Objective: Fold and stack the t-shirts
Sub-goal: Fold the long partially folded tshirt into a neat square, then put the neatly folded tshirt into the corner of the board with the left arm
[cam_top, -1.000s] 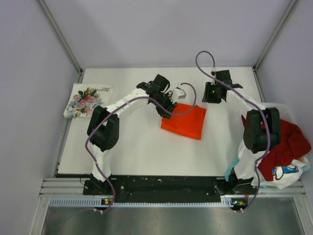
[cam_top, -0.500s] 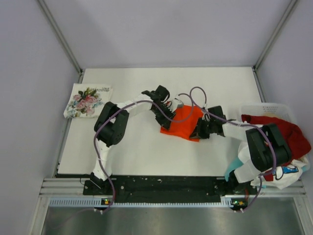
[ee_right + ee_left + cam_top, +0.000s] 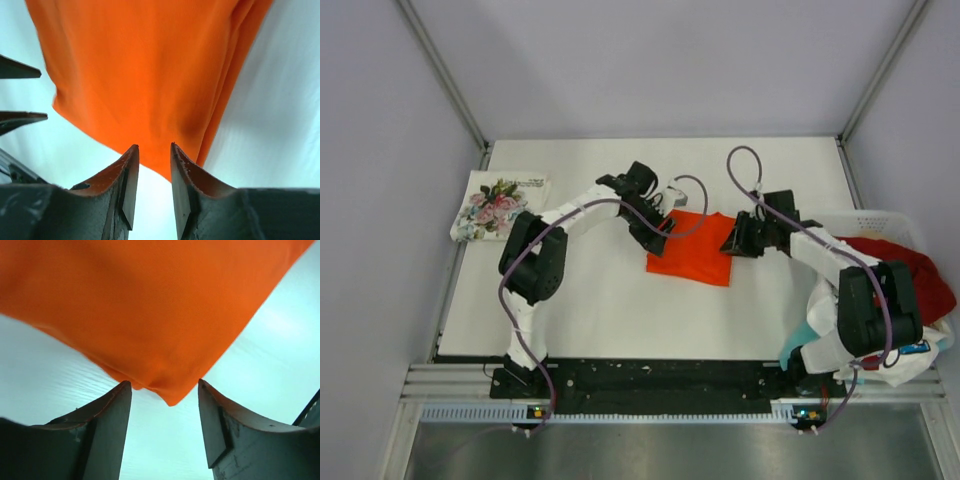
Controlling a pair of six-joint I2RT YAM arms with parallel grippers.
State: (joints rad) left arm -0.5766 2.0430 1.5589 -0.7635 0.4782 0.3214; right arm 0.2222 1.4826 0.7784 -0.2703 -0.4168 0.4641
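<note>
The bright orange-red t-shirt lies folded in the middle of the table. My left gripper is at its near left corner, jaws open, with the cloth corner just between the fingertips. My right gripper is at the shirt's far right edge, jaws a narrow gap apart, with the cloth lying just ahead of the tips. The white flower-print tee lies folded at the far left. The dark red tee hangs from the basket on the right.
A white lattice basket stands at the right edge, holding the dark red tee and a white cloth with blue print. Purple cables loop over both arms. Metal frame posts rise at the back corners.
My right arm swung from the back of the table down to the shirt's right side, then to its far right edge. The orange shirt looks about as wide as before. My left gripper stayed near the left corner.
</note>
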